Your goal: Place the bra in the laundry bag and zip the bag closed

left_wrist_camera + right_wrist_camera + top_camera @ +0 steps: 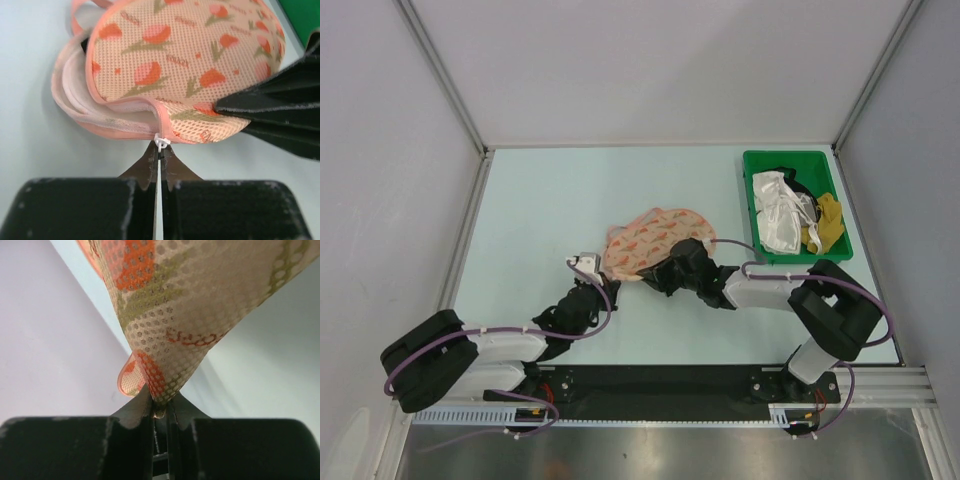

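Note:
The laundry bag lies mid-table, a pink mesh case with an orange flower print. In the left wrist view its seam gapes on the left side and shows white inner layers. A small white zip pull hangs from the near edge. My left gripper is shut on that pull and stands at the bag's left end. My right gripper is shut on a fold of the bag's mesh, at its near right side. The bra is hidden.
A green plastic bin stands at the back right, holding white and yellow garments. Its corner shows in the left wrist view. Grey walls close the table at the left, back and right.

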Robot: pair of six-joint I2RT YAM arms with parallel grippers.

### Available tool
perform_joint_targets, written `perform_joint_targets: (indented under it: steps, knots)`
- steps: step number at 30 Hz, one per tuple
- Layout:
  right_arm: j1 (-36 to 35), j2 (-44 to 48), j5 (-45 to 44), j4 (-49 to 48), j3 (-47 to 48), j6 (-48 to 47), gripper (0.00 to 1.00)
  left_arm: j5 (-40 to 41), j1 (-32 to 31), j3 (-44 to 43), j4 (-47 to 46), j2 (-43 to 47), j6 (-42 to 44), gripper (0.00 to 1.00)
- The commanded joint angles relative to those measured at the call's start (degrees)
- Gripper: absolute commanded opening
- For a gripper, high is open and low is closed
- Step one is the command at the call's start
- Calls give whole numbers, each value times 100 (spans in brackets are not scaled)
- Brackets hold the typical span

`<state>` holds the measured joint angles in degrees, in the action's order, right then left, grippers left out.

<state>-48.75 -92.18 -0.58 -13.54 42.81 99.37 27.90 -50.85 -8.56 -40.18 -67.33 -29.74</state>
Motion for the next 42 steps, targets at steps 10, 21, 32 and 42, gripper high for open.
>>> perform_joint_targets:
  steps: [10,21,32,42]
  knots:
    - [1367,87,1137,25,-520,-3932,0,-1665,-39,-67,871,-518,-472,0]
    - [1825,-974,1850,1598,982,-6447,11,-2499,-39,-375,568,-1237,-533,0]
    - [1826,515,2071,47,-824,-4605,70,-2992,-74,-1016,353,-1511,-867,0]
    - [1307,448,1429,-2187,-1846,-3206,56,-3212,-197,-1271,310,-1616,-1096,0]
